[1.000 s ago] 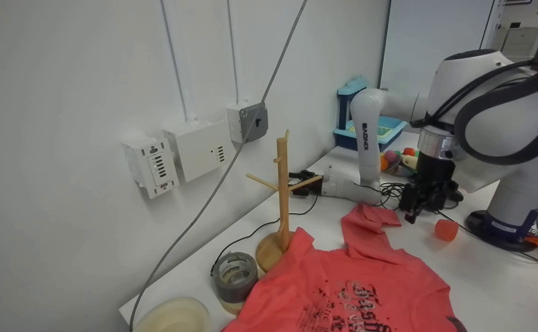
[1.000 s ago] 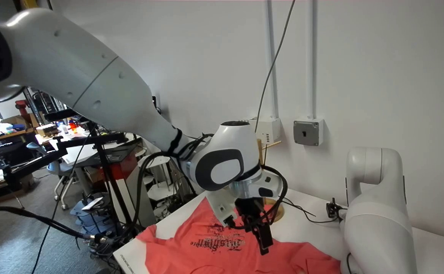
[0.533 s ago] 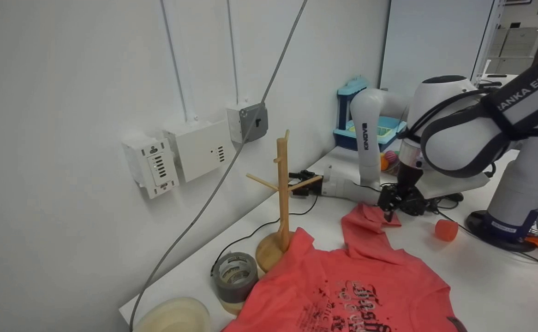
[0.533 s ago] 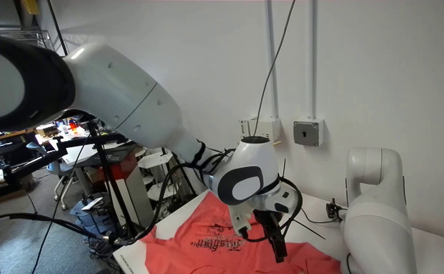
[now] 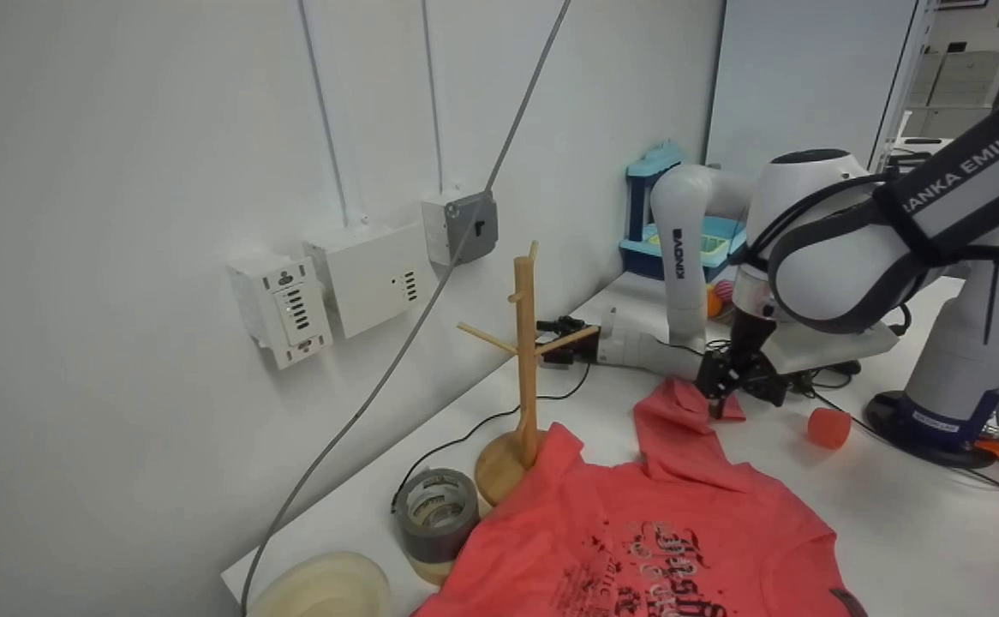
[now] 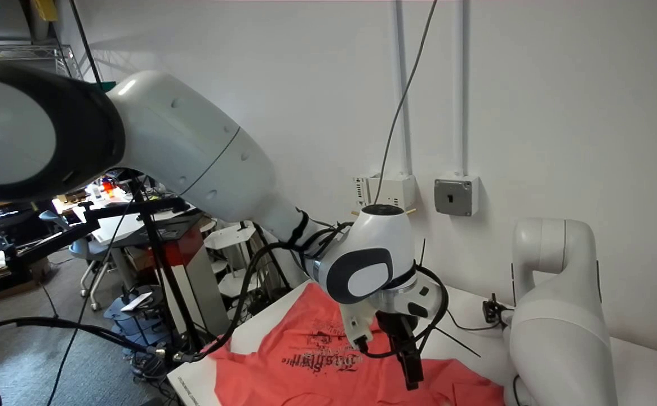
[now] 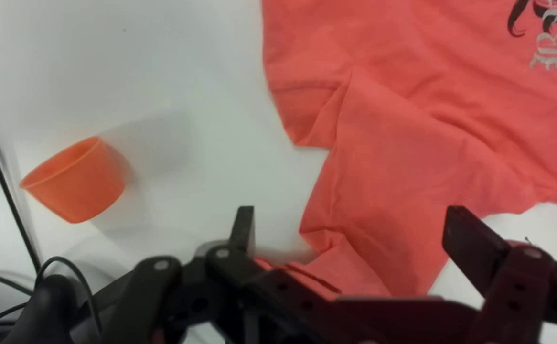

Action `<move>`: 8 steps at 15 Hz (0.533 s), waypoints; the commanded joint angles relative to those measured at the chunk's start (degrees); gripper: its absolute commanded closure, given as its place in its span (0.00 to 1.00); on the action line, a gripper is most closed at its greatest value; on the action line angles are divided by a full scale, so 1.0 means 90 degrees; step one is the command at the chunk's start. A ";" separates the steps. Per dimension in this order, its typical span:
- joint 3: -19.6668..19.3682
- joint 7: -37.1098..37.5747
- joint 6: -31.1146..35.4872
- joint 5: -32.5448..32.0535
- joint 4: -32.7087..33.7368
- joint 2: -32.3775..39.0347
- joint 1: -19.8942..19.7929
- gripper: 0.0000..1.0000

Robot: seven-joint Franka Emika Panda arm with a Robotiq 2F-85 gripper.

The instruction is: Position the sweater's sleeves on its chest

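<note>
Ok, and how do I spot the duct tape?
On the white table lies a big coral-red sweater. Beside it, a wooden peg stand rises from a round base. Next to that base sits the duct tape: a thick gray ring, unlike the pale bowl nearby.

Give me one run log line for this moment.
gripper: open, nothing held, over sleeve | sleeve: extended, not yet on chest | chest print: facing up | orange cup: on table
</note>
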 commanded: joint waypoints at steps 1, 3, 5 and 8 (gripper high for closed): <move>-0.0046 0.0083 -0.0327 0.0214 0.0329 0.0275 0.0075 0.00; -0.0145 0.0258 -0.0238 0.0205 0.0497 0.0447 0.0113 0.00; -0.0230 0.0483 -0.0148 0.0258 0.0714 0.0643 0.0107 0.00; -0.0382 0.0872 -0.0123 0.0336 0.1101 0.0957 0.0124 0.00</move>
